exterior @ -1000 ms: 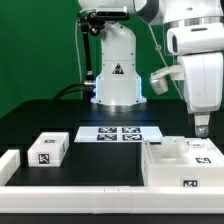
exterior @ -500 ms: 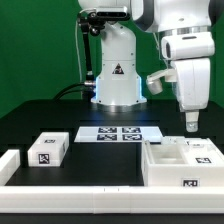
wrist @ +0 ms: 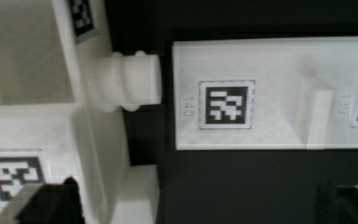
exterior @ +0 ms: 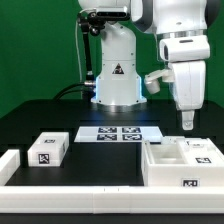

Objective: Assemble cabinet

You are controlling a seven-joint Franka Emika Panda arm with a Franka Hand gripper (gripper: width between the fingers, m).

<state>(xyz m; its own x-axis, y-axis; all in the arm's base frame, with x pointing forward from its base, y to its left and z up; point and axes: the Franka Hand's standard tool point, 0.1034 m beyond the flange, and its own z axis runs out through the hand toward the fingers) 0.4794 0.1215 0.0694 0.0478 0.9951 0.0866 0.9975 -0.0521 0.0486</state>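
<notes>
At the exterior view's right I see the cabinet (exterior: pixel 185 162) sitting near the front edge of the table (exterior: pixel 45 118). My gripper (exterior: pixel 186 123) hangs just above it, fingers spread wide, holding nothing.

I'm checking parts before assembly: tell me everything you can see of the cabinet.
The cabinet is a large white boxy body, plastic-looking, with square compartments and small black-and-white tags on its front and top. It rests on the black table at the exterior view's right. The gripper hovers above, not touching it.
</notes>
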